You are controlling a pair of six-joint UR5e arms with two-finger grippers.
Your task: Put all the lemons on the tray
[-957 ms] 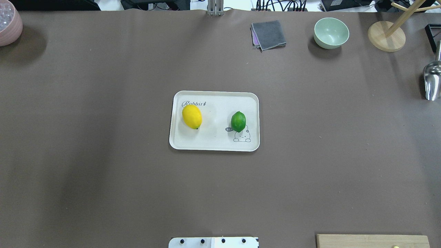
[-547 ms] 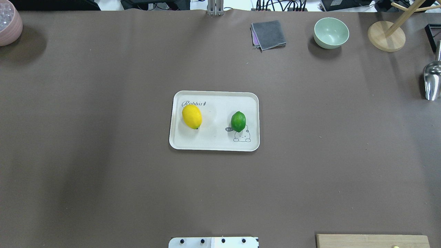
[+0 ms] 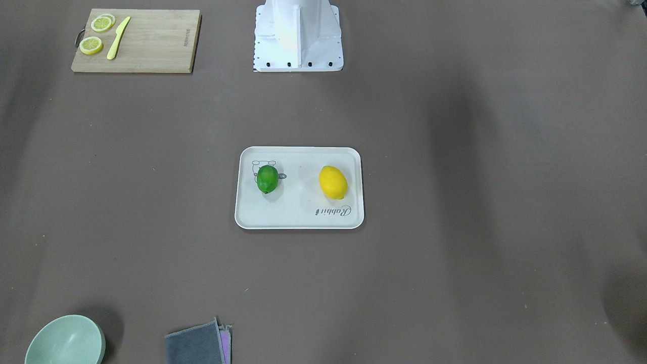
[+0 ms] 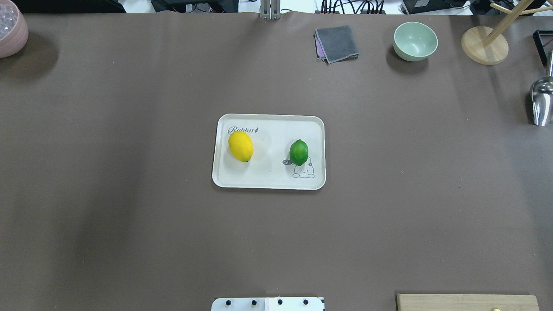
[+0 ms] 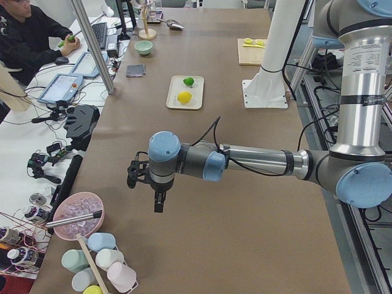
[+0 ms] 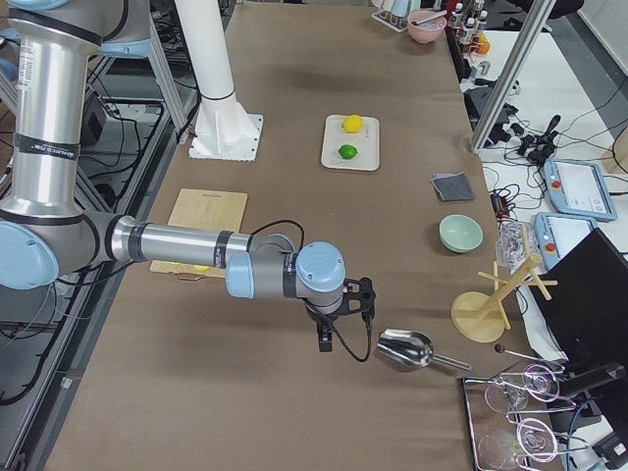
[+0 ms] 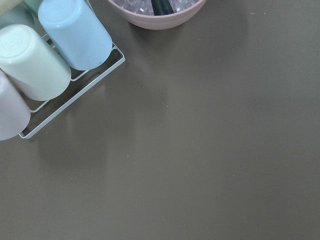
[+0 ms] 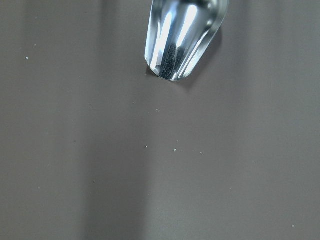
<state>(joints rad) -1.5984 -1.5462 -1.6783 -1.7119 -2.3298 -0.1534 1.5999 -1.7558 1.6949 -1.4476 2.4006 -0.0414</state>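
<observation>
The cream-white tray (image 4: 268, 181) lies at the table's middle; it also shows in the front view (image 3: 298, 220). The yellow lemon (image 4: 240, 146) rests on its left half, below the script word. The green lemon (image 4: 299, 152) rests on its right half, partly over the bear drawing. Both show in the front view, yellow (image 3: 333, 182) and green (image 3: 267, 178). My left gripper (image 5: 158, 199) hovers far off near the table's left end. My right gripper (image 6: 326, 339) hovers near the right end. Both show only in side views, so I cannot tell whether they are open or shut.
A wooden cutting board (image 3: 151, 40) with lemon slices (image 3: 91, 45) and a yellow knife (image 3: 118, 38) lies near my base. A green bowl (image 4: 415, 41), grey cloth (image 4: 337, 44), wooden stand (image 4: 484, 45) and metal scoop (image 4: 541, 101) sit at the right. A pink ice bowl (image 4: 11, 32) and cup rack (image 7: 50, 60) sit at the left.
</observation>
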